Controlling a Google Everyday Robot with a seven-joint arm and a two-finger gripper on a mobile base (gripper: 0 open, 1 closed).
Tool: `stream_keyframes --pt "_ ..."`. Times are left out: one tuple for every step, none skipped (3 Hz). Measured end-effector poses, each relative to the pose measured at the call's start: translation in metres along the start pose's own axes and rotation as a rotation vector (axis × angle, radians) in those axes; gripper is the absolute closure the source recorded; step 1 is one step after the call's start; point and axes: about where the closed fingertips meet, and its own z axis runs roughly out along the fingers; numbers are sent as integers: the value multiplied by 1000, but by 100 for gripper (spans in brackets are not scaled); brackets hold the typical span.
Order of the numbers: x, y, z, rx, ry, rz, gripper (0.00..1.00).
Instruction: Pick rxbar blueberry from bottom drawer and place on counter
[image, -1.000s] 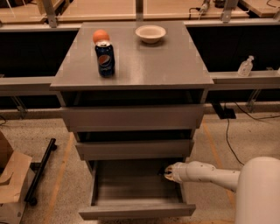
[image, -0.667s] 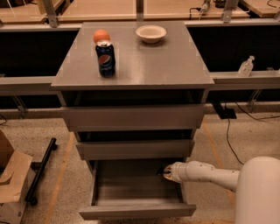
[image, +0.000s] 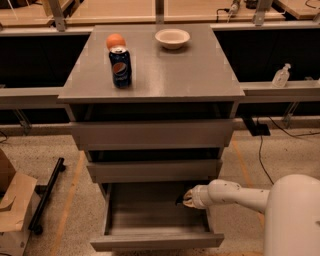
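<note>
The bottom drawer (image: 150, 242) is pulled open, and its grey floor shows. My gripper (image: 182, 200), on the white arm (image: 235, 194) coming from the right, reaches into the drawer's right side, low over the floor. A small dark shape sits at the gripper's tip; I cannot tell whether it is the rxbar blueberry or part of the gripper. No navy wrapper shows elsewhere in the drawer. The counter (image: 170, 70) is the grey top of the cabinet, above the two upper drawers.
On the counter stand a blue Pepsi can (image: 120, 66), an orange ball (image: 115, 40) behind it and a white bowl (image: 172, 38). A cardboard box (image: 12, 205) and a black bar (image: 46, 195) lie on the floor at left. A clear bottle (image: 281, 76) stands on the ledge at right.
The gripper has moved a little to the left, further into the bottom drawer. Nothing else has moved.
</note>
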Motion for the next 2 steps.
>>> stream_keyframes --pt "-25 18 -10 -99 -16 -39 100" --pt "-57 30 -30 -149 -21 -88 100"
